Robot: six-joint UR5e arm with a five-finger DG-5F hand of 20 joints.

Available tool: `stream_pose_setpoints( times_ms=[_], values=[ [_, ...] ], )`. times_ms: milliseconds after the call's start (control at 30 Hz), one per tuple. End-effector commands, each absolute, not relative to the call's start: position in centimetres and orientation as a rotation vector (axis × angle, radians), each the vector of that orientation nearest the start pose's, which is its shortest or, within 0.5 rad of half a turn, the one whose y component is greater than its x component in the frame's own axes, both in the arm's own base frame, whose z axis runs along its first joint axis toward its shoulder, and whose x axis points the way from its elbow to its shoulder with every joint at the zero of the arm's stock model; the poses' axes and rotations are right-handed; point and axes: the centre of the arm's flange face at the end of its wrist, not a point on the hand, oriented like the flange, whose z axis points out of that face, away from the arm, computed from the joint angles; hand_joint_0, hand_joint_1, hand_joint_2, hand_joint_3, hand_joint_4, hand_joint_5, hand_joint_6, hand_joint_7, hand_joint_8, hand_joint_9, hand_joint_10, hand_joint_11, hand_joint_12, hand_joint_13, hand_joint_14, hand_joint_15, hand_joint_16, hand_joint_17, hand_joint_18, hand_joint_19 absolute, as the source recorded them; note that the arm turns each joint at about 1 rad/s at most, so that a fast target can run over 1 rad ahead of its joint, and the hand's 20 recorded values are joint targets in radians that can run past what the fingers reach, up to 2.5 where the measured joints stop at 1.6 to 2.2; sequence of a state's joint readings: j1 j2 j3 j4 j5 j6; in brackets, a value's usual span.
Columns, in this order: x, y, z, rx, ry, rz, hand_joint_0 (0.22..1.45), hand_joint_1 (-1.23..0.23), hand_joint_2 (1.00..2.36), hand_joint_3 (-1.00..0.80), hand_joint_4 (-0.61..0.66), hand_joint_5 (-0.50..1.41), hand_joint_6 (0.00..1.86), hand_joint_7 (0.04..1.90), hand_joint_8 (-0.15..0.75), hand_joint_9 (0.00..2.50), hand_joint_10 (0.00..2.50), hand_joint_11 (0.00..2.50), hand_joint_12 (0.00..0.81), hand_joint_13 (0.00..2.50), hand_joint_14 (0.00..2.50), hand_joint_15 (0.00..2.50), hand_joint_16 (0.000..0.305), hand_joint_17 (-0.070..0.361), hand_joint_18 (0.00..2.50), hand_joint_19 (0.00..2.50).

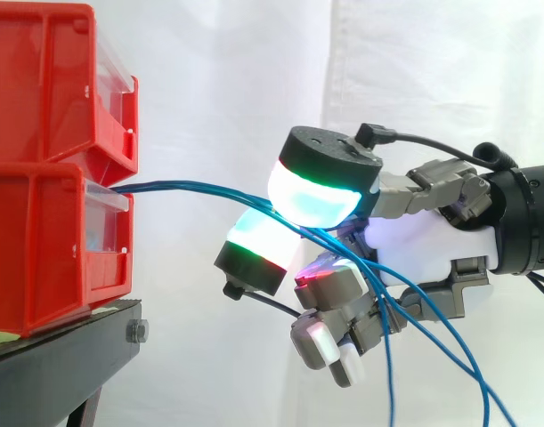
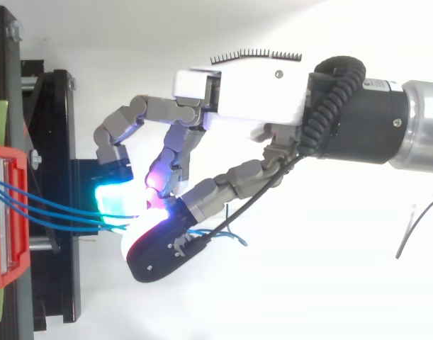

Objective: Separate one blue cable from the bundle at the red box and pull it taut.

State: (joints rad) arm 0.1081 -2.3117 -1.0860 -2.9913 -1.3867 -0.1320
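Pinching between two glowing pads (image 1: 316, 197), the hand (image 1: 414, 240) is closed on the blue cables (image 1: 200, 189), with its other fingers curled below the palm. The cables leave the red bins (image 1: 40, 249) ahead of the fingertips, at the seam between the upper and lower bin. They run in a shallow arch to the pinch, then spill down past the palm in loose strands.

From above, several strands converge on the same pinch, and I cannot tell whether any one has been singled out. That looks like the main risk: drawing back now would probably tension the whole bundle rather than one cable. The slack strands under the palm lie against the curled fingers and could snag or loop round them as the hand retreats. A hard pull on all the strands at once might also drag the bins on their black stand (image 1: 58, 365), or let the thin cables slip out from between the pads.
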Motion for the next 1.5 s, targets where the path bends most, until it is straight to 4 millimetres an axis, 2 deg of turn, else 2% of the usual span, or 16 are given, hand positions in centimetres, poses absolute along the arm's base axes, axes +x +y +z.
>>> stream_pose_setpoints(
  times_ms=[0,100,233,400,467,600,700,900,1000,1167,1267,1400,1467],
  values=[
    [76.5,-6.99,26.72,1.21,1.303,0.996,0.58,-0.59,1.01,-0.25,0.03,-0.14,0.83,1.16,0.301,1.26,0.03,1.07,0.399,1.03,0.03,0.8,0.052,0.116,0.88,0.88],
    [76.51,-6.88,26.72,1.209,1.304,0.997,0.58,-0.52,1.01,-0.25,0.04,-0.13,0.79,1.16,0.304,1.26,0.03,1.05,0.404,1.03,0.03,0.79,0.052,0.118,0.88,0.88],
    [76.5,-6.99,26.72,1.21,1.303,0.996,0.59,-0.51,1.02,-0.24,0.05,-0.12,0.78,1.18,0.308,1.27,0.03,1.06,0.411,1.03,0.03,0.8,0.053,0.119,0.89,0.88],
    [76.51,-6.88,26.72,1.209,1.304,0.997,0.57,-0.73,1.02,-0.25,0.06,-0.13,0.78,1.25,0.298,1.26,0.03,1.15,0.398,1.03,0.03,0.8,0.05,0.112,0.88,0.88],
    [76.5,-6.99,26.72,1.21,1.303,0.996,0.61,-0.84,1.01,-0.3,0.04,-0.16,0.84,1.24,0.29,1.23,0.03,1.16,0.39,1.02,0.03,0.81,0.049,0.11,0.87,0.86],
    [76.51,-6.88,26.72,1.209,1.304,0.997,0.7,-0.94,1.01,-0.4,0.02,-0.17,0.87,1.24,0.279,1.2,0.03,1.2,0.385,1.01,0.03,0.79,0.048,0.109,0.86,0.81],
    [76.51,-6.88,26.72,1.209,1.304,0.997,0.77,-0.96,1.0,-0.5,0.02,-0.18,0.89,1.22,0.273,1.19,0.03,1.23,0.371,1.0,0.03,0.78,0.047,0.106,0.85,0.77],
    [76.51,-6.88,26.72,1.209,1.304,0.997,0.79,-0.96,1.0,-0.5,0.02,-0.17,0.91,1.21,0.276,1.2,0.03,1.26,0.366,1.0,0.03,0.78,0.046,0.104,0.85,0.74],
    [76.51,-6.88,26.72,1.209,1.304,0.997,0.75,-0.97,1.0,-0.5,0.03,-0.17,0.92,1.22,0.28,1.21,0.03,1.25,0.366,1.0,0.03,0.78,0.046,0.103,0.85,0.75],
    [76.51,-6.88,26.72,1.209,1.304,0.997,0.54,-0.92,1.0,-0.5,0.06,-0.16,0.9,1.17,0.303,1.25,0.03,1.25,0.391,1.03,0.03,0.8,0.048,0.108,0.88,0.81],
    [76.51,-6.88,26.72,1.209,1.304,0.997,0.47,-0.91,1.0,-0.5,0.07,-0.16,0.89,1.14,0.317,1.26,0.03,1.25,0.417,1.04,0.03,0.79,0.053,0.119,0.92,0.79],
    [76.51,-6.88,26.72,1.209,1.304,0.997,0.42,-0.86,1.0,-0.5,0.09,-0.15,0.88,1.08,0.33,1.26,0.03,1.22,0.436,1.05,0.03,0.79,0.058,0.13,0.95,0.77],
    [76.51,-6.88,26.72,1.209,1.304,0.997,0.42,-0.79,1.0,-0.5,0.09,-0.15,0.88,1.05,0.34,1.26,0.03,1.22,0.437,1.05,0.03,0.78,0.058,0.131,0.96,0.78]
  ],
)
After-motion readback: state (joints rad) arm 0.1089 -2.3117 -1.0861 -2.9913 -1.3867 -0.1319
